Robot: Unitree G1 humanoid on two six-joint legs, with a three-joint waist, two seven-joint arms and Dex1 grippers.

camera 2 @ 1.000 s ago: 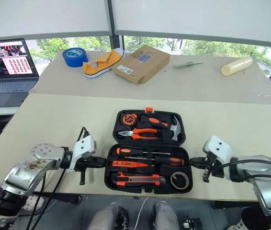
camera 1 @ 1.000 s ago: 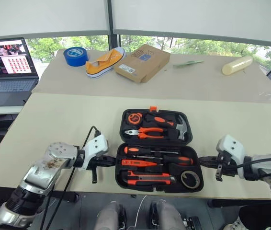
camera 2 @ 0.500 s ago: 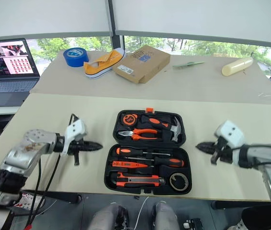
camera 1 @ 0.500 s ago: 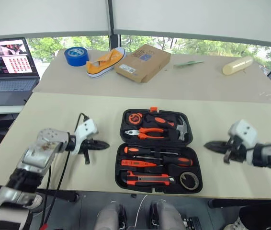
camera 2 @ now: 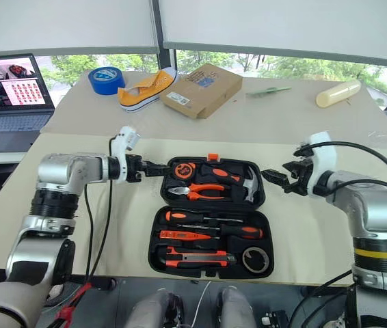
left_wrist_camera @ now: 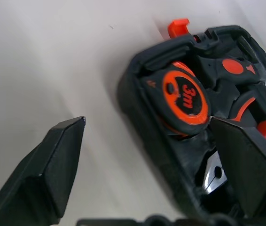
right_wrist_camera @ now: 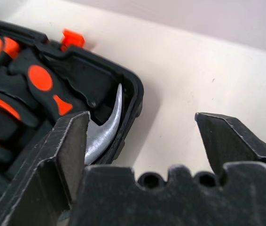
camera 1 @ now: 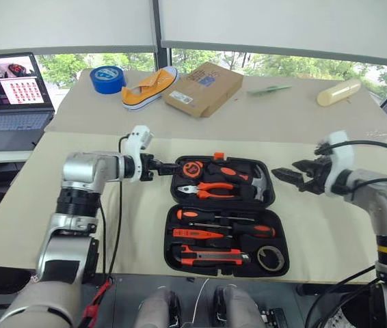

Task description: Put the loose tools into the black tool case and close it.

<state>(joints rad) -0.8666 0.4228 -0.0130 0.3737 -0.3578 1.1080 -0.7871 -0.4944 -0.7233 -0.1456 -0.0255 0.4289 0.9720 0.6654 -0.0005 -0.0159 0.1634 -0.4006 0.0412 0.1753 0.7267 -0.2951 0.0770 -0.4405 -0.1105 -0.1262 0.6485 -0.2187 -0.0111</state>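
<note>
An open black tool case (camera 1: 224, 212) lies flat, the screwdrivers (camera 1: 224, 222), utility knife (camera 1: 210, 255) and grey tape roll (camera 1: 271, 257) seated in its near half. The left gripper (camera 1: 168, 166) and right gripper (camera 1: 282, 173), jaws apart and empty, flank the far half's corners, likely ready to fold it shut.

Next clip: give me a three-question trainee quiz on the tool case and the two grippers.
1. True or false: the black tool case lies open.
2. Which half holds the tape measure: A, the far half; B, the near half?
3. Fill in: the left gripper and right gripper flank the case's ____ half, jaws apart.

Key: 1 true. 2 A; the hammer sits there too. 3 far.
</note>
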